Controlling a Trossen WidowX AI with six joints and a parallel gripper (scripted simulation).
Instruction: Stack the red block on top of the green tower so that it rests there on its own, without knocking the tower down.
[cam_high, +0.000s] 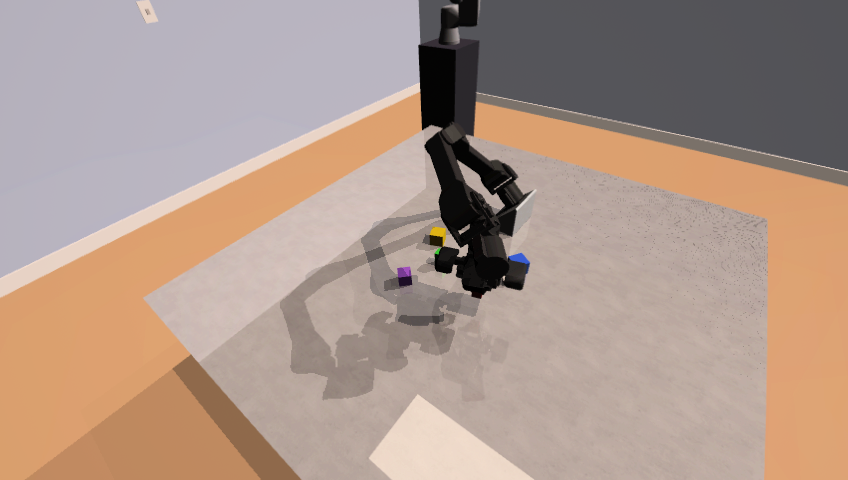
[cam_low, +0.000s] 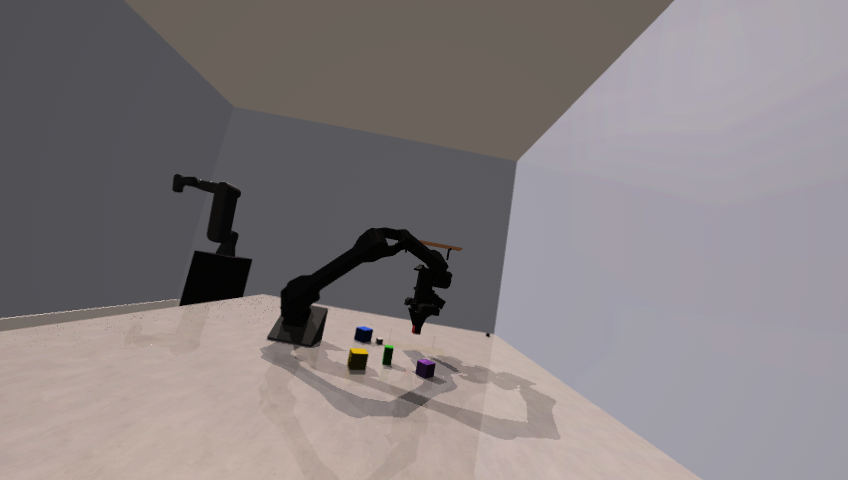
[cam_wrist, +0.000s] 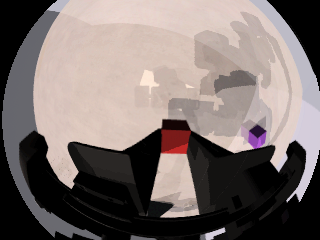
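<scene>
You have the small red cube (cam_wrist: 176, 140) clenched between the two black fingers of the gripper (cam_low: 417, 326) — in the wrist view it shows as a flat, matte red face with a darker top edge, wedged squarely in the gap. In the exterior view only a sliver of red peeks out at the fingertips, and the block hangs in the air above the counter (cam_low: 148, 404), clear of the surface.

The green tower (cam_low: 387, 355) stands upright on the counter, a slim, tall prism with a brighter green top, below and a little to the left of the gripper in that view. From the top view only a corner of green (cam_high: 437, 251) shows beside the arm's wrist.

Around it you see three plain, hard-edged cubes: a yellow cube (cam_low: 357, 358) just beside the tower, a blue cube (cam_low: 363, 334) nearer the arm's base, and a purple cube (cam_low: 424, 368) on the tower's other side. All sit apart from one another.

The counter is a pale, mottled stone-like slab with a faint sheen — soft grey shadows of the black jointed arm (cam_low: 351, 258) spread across it.
</scene>
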